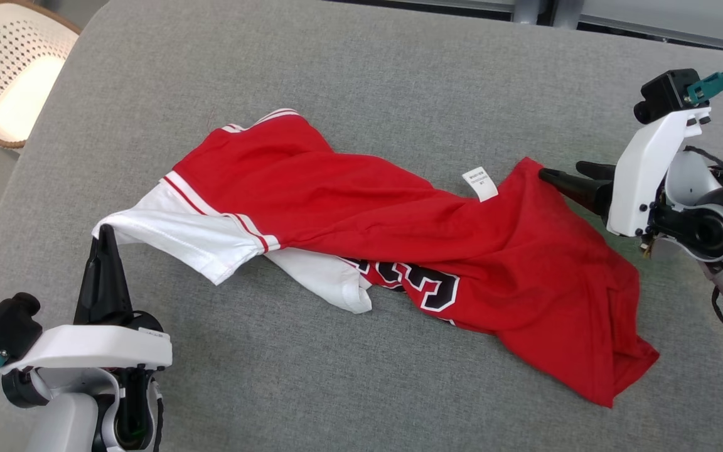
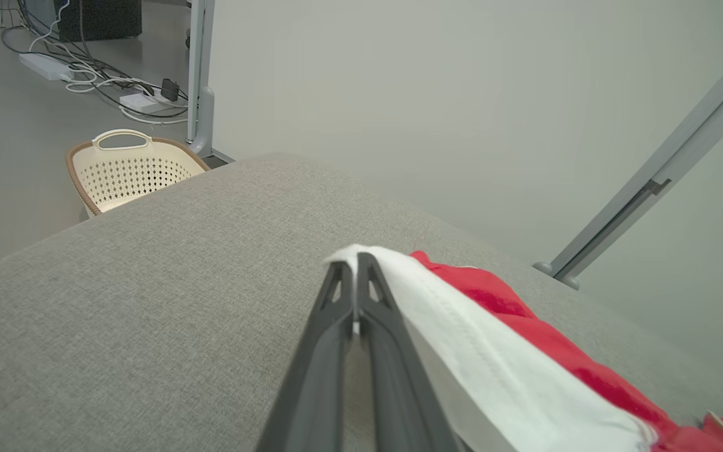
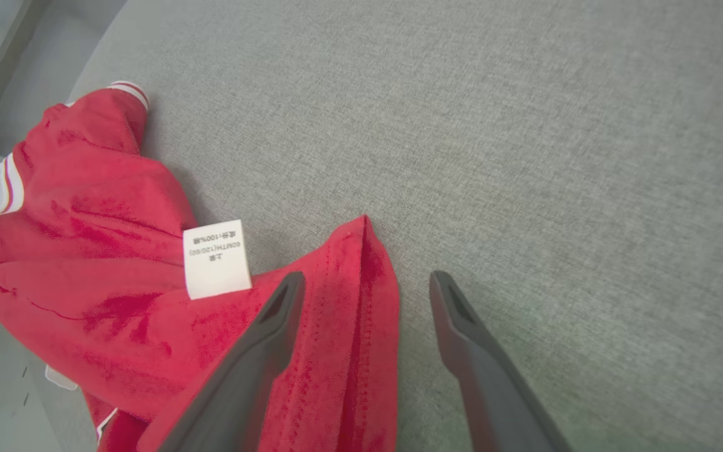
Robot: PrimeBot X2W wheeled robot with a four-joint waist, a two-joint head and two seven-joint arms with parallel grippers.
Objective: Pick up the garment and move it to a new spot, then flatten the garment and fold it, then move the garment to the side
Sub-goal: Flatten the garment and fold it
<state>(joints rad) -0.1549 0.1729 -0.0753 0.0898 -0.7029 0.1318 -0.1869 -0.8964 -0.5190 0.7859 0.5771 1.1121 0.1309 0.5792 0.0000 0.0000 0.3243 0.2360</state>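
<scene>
Red-and-white garment crumpled mid table, left gripper fingers pinching its white sleeve, right gripper fingers spread wide over its red hem

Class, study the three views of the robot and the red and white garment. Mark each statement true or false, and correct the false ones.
1. The left gripper is shut on the garment's white sleeve edge. True.
2. The right gripper is clamped on the red hem. False: its jaws stand open astride the hem corner.
3. The white label lies exposed on the red fabric. True.
4. The garment lies neatly folded. False: it is spread out crumpled on the grey surface.
</scene>
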